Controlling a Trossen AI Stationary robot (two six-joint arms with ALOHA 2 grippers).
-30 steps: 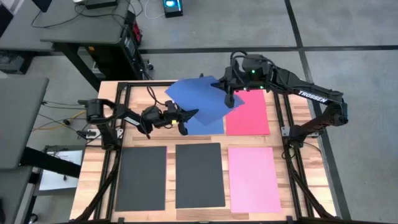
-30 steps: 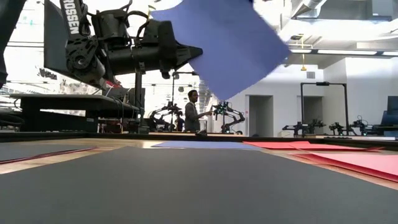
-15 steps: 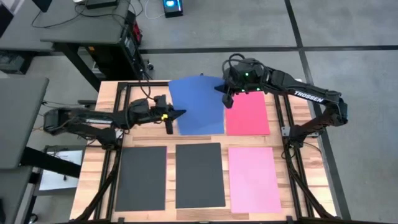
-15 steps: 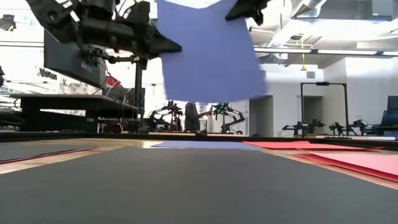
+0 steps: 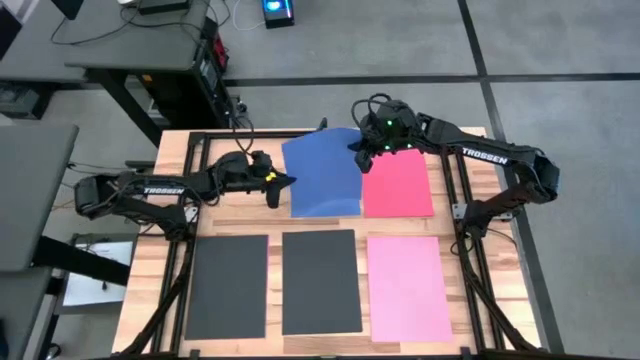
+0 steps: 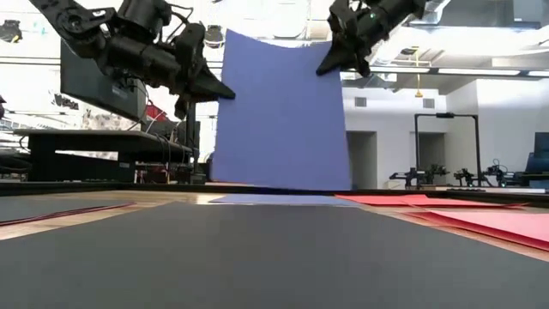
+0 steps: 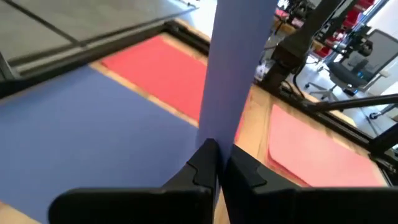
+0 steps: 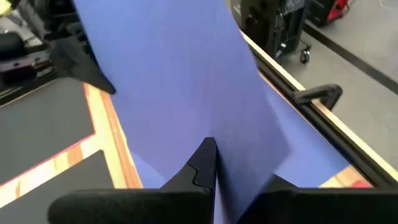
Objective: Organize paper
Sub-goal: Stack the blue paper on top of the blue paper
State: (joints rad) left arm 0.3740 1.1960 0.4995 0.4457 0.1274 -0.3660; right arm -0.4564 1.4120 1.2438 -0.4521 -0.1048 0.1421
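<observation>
Both grippers pinch one blue sheet [image 5: 322, 170] and hold it above the table [image 5: 150, 270].

Look at the upper middle of the high view: your left gripper [image 5: 283, 182] has its fingers pressed together on the sheet's left edge, and your right gripper [image 5: 360, 152] is clamped on the sheet's upper right corner. In the low view the sheet hangs close to upright between them, its lower edge near a second blue sheet [image 6: 279, 199] lying flat; whether the two touch is hard to tell from here. A red sheet [image 5: 398, 186] lies flat just right of the blue ones. Across the lower half of the high view you have two dark grey sheets [image 5: 227, 285] side by side and a pink sheet [image 5: 408, 288] at lower right, all flat and apart.
</observation>
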